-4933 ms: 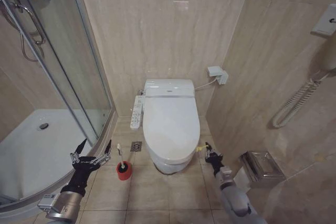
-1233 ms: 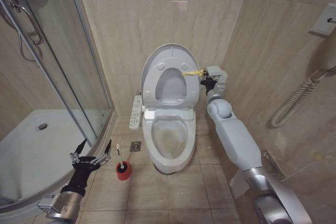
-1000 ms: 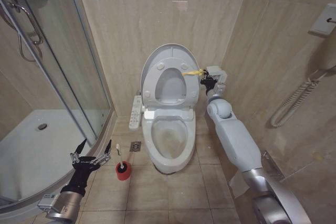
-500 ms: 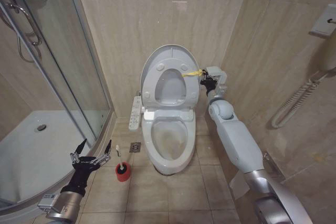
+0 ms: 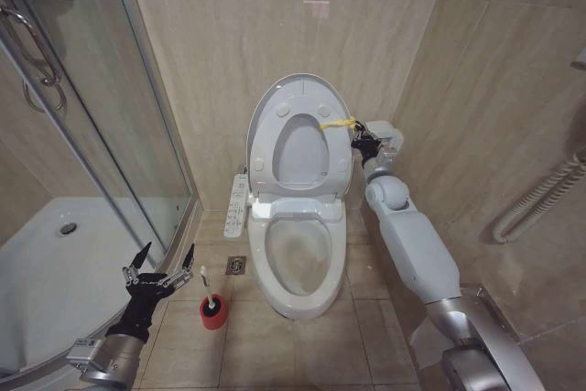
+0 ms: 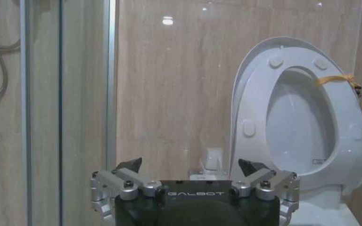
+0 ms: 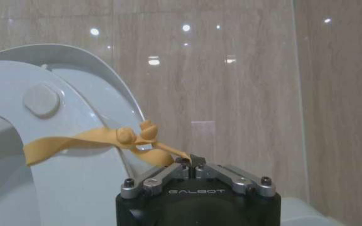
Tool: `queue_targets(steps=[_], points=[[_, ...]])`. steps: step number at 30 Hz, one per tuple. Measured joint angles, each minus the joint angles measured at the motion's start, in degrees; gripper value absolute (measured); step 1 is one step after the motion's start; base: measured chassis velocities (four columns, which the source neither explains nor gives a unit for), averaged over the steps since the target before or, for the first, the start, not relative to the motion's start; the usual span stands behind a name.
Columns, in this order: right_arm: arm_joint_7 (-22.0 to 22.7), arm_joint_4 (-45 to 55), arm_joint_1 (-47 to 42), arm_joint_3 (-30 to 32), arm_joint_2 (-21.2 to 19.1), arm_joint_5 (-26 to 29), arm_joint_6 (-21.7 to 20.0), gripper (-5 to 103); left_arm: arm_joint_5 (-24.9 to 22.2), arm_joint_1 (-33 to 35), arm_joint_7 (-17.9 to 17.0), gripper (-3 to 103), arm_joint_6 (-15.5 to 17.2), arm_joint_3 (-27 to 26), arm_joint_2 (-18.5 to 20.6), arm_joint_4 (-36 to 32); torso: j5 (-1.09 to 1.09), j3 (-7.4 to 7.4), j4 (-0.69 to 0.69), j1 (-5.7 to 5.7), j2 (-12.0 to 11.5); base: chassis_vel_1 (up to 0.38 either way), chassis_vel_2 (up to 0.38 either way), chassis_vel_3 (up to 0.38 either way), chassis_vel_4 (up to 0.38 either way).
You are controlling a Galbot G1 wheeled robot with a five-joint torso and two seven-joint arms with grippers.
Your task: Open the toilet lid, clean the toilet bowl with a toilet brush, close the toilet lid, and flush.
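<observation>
The toilet lid [image 5: 275, 85] stands upright against the wall, with the ring seat [image 5: 261, 148] raised against it. A yellow strap [image 5: 337, 122] is tied round their edge, and my right gripper [image 5: 358, 137] is shut on its end, beside the lid's right rim. The wrist view shows the strap [image 7: 74, 141] running from the right gripper [image 7: 192, 163] to the seat [image 7: 17, 122]. Below, the toilet bowl [image 5: 265, 263] lies uncovered, with brownish stains inside. The toilet brush [image 5: 205, 283] stands in a red cup [image 5: 213, 315] on the floor. My left gripper [image 5: 161, 259] hovers open just left of it.
A glass shower enclosure [image 5: 92, 116] and its white tray [image 5: 46, 272] fill the left side. A control panel [image 5: 235, 208] hangs on the toilet's left, with a floor drain [image 5: 235, 266] below it. The tiled right wall is close behind my right arm.
Since the first frame the lid and seat have swung from shut to upright, my right gripper rising with the strap. Over the last second only the camera has shifted.
</observation>
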Motion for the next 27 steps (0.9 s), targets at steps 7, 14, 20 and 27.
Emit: queue_targets(steps=[7,14,20,27], points=[[1.26,-0.30,0.47,-0.52,0.02,-1.71,-0.60,1,0.00,0.00,0.00,100,0.00,0.00,0.00,0.00,0.00,0.00,0.00,0.00,0.00,0.000,0.000,0.000,0.000],[2.67,-0.50,0.74,-1.05,0.53,-2.47,-0.98,1,0.00,0.00,0.00,100,0.00,0.00,0.00,0.00,0.00,0.01,-0.02,0.02,0.00,0.000,0.000,0.000,0.000],[4.43,-1.23,1.65,-0.98,0.86,-2.66,-0.84,1,0.00,0.00,0.00,100,0.00,0.00,0.00,0.00,0.00,0.01,0.00,0.02,0.00,0.000,0.000,0.000,0.000],[4.43,-0.29,0.80,-0.96,0.34,-2.60,-0.84,1,0.00,0.00,0.00,100,0.00,0.00,0.00,-0.01,0.00,0.01,0.00,0.02,0.00,0.000,0.000,0.000,0.000]])
